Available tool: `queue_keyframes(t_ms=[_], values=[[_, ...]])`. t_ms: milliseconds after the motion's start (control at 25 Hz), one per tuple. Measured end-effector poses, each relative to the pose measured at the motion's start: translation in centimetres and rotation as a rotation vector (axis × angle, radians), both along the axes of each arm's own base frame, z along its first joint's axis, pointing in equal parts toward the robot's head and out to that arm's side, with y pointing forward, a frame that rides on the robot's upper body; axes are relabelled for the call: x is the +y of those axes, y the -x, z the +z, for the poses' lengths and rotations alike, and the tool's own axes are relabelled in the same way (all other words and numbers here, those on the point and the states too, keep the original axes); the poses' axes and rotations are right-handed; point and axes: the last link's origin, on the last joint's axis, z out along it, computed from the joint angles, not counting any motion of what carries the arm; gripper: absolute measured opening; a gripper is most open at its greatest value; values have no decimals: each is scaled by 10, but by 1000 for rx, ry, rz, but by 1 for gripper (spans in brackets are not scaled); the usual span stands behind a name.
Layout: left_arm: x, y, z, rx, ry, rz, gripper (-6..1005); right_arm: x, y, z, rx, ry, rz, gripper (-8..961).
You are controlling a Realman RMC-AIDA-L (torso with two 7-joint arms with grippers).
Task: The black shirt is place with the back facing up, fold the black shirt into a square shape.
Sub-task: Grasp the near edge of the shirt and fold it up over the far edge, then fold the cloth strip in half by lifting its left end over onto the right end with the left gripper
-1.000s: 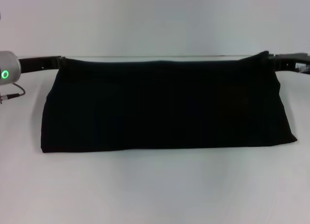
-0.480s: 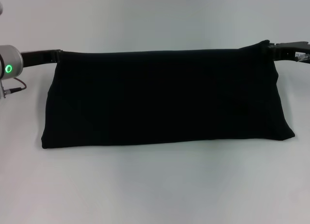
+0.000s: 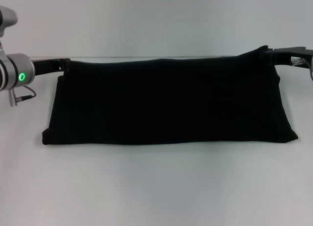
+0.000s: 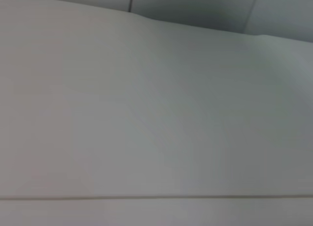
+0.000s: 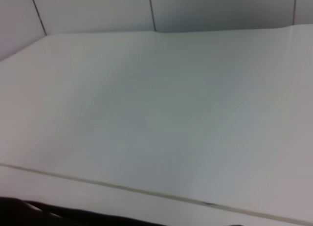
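Observation:
The black shirt (image 3: 166, 103) stretches wide across the middle of the head view as one plain dark band, with no lettering showing. Its far edge sags slightly between the two grippers. At the shirt's far left corner sits my left gripper (image 3: 62, 65), shut on the cloth. My right gripper (image 3: 270, 53) is shut on the far right corner. The shirt's near edge rests on the white table (image 3: 156, 187). The right wrist view catches a thin dark strip of the black shirt (image 5: 29, 210). The left wrist view holds only the table surface (image 4: 146, 113) and the grey panels beyond it.
The left arm's grey wrist with a green light (image 3: 19, 75) stands at the left edge. A thin seam line (image 3: 146, 56) crosses the table behind the shirt. White tabletop lies in front of the shirt's near edge.
The shirt's far edge rose, then came back down and now sags. The left arm has shifted inward to the right. The near edge has drawn a little farther from me.

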Motion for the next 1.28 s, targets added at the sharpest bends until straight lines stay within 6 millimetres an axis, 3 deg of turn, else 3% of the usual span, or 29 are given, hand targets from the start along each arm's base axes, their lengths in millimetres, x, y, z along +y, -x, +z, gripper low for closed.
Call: queue_keyframes(t_ms=[120,600,840,920,960,1080,1280], values=[[0,2,-5,20,-35,24,109,2,-2,4,-13,-27,-11,67],[-4,12,6,-69,-86,84,305,-1,-7,30,85,-24,-49,382],[-39,8,21,-279,132,33,540,-30,-5,38,243,128,-20,518],[-55,5,30,-345,207,19,667,-41,-4,38,291,165,4,706],[-63,5,34,-369,237,17,731,-45,-4,38,311,176,14,706],[-88,5,43,-437,345,23,736,-57,-2,35,372,199,58,707],[-109,11,43,-522,420,85,740,-63,-1,29,393,214,84,709]])
